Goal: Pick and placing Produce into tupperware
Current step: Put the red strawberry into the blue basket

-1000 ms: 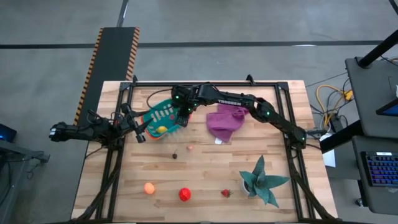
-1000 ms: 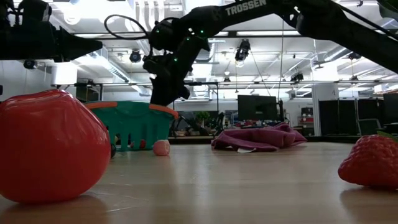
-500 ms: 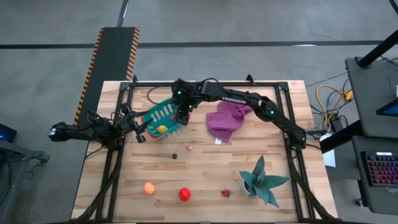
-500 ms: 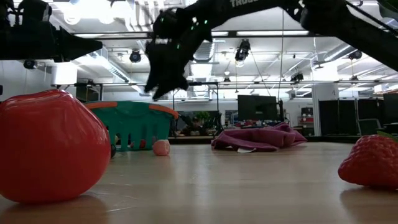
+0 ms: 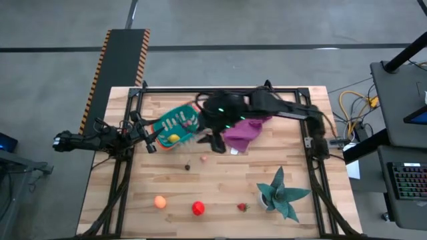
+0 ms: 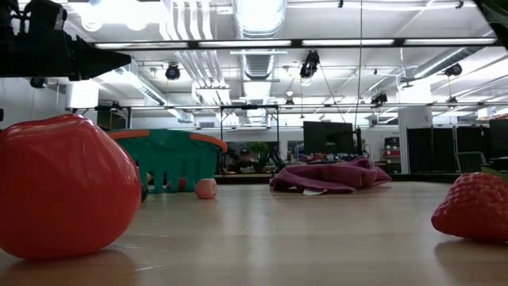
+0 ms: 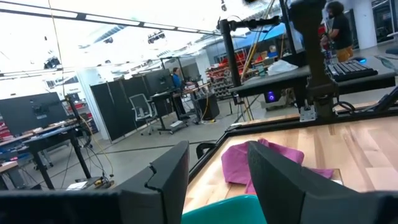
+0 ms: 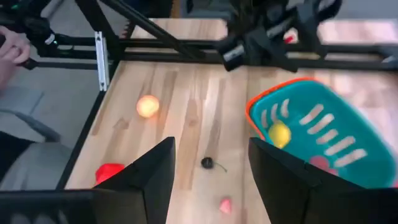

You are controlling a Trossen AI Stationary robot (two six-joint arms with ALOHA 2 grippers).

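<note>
The teal basket with an orange rim stands at the table's far left, and a yellow fruit lies in it. My right gripper hangs open and empty above the table between the basket and the purple cloth. Its wrist view looks down on the basket, a dark bit, a pink bit and the orange ball. My left gripper waits open beside the basket's left end. The orange ball, red ball and strawberry lie near the front edge.
A teal-green spiky plant stands at the front right. The dark bit and the pink bit lie on the bare wood in the middle. Black frame rails run along the table's left, right and far edges.
My right gripper has risen from above the basket's far right corner, gone out of the low view at its top, and swung toward the table's near and right side. It now hangs between the basket and the cloth. The basket and fruits have stayed put.
</note>
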